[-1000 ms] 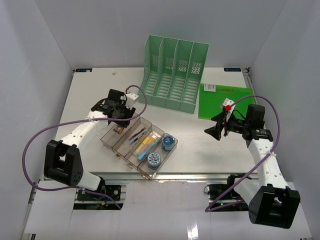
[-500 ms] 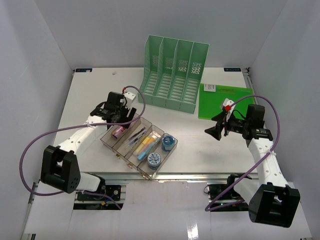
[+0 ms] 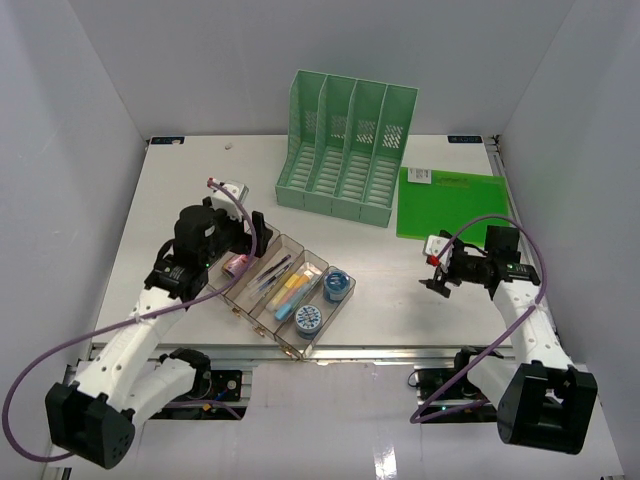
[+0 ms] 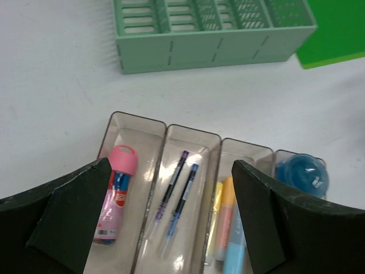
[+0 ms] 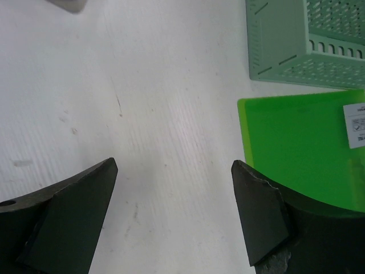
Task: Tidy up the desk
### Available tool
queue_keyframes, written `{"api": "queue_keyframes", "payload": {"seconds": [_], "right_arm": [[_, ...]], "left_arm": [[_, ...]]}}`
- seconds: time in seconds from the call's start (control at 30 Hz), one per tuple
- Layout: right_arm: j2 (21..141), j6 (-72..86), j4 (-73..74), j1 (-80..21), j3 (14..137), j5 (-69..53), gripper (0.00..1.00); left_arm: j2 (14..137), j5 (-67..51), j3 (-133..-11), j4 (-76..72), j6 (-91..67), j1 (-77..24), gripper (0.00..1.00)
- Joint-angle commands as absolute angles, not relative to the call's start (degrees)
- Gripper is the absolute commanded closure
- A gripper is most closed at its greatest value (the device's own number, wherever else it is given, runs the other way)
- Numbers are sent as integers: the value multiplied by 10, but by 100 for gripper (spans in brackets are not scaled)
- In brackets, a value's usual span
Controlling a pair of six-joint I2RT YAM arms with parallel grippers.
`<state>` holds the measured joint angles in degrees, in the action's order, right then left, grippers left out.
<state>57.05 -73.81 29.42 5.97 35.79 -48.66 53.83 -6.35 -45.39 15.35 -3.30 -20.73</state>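
Observation:
The white desk (image 3: 180,190) carries a clear compartmented tray (image 3: 250,318) at its near middle. In the tray lie a pink glue stick (image 4: 117,188), two pens (image 4: 177,191), highlighters (image 4: 225,222) and blue rolls (image 3: 338,285). My left gripper (image 3: 253,233) hangs open above the tray's left end, holding nothing; in the left wrist view its fingers frame the glue stick and pens (image 4: 171,165). My right gripper (image 3: 437,278) is open and empty low over bare desk (image 5: 142,85), just in front of a green folder (image 5: 296,142).
A green slotted file rack (image 3: 345,150) stands at the back middle, also seen in the left wrist view (image 4: 211,28). The green folder (image 3: 450,205) lies flat to its right. Grey-white walls enclose three sides, and a metal rail (image 3: 330,352) runs along the front edge.
My left gripper opened, let go of the pink glue stick in the tray's left compartment and rose. My right gripper sank toward the desk and widened slightly.

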Motion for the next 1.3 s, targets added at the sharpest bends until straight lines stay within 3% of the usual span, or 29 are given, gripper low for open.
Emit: {"api": "queue_keyframes", "payload": {"seconds": [0.0, 0.17, 0.3, 0.47, 0.57, 0.77, 0.87, 0.97, 1.07, 1.1, 1.2, 1.27], "right_arm": [[634, -905, 281, 61, 387, -355, 12], [754, -723, 237, 64, 540, -260, 16], [857, -477, 199, 71, 647, -151, 16], [921, -318, 208, 82, 701, -184, 13], [944, -276, 212, 82, 719, -207, 11], [1007, -185, 181, 83, 788, -136, 11], [1045, -137, 160, 84, 832, -186, 10], [1063, -153, 106, 79, 853, -236, 9], [1112, -180, 61, 68, 884, -191, 10], [1130, -179, 57, 65, 903, -167, 11], [1218, -130, 80, 63, 1012, -97, 27], [1283, -90, 109, 63, 1079, -68, 31]], "left_arm": [[490, -148, -392, 68, -81, -205, 2], [457, -152, -368, 63, -71, -205, 2], [440, -149, -368, 65, -62, -204, 2], [430, -143, -369, 74, -59, -203, 2], [422, -145, -367, 74, -60, -203, 2], [420, -155, -367, 73, -60, -203, 2], [420, -151, -366, 74, -58, -204, 2], [423, -145, -365, 75, -56, -203, 2], [428, -145, -366, 76, -54, -204, 2], [429, -146, -366, 76, -54, -203, 2], [437, -146, -368, 77, -52, -203, 2], [440, -146, -368, 78, -51, -203, 2]]}}
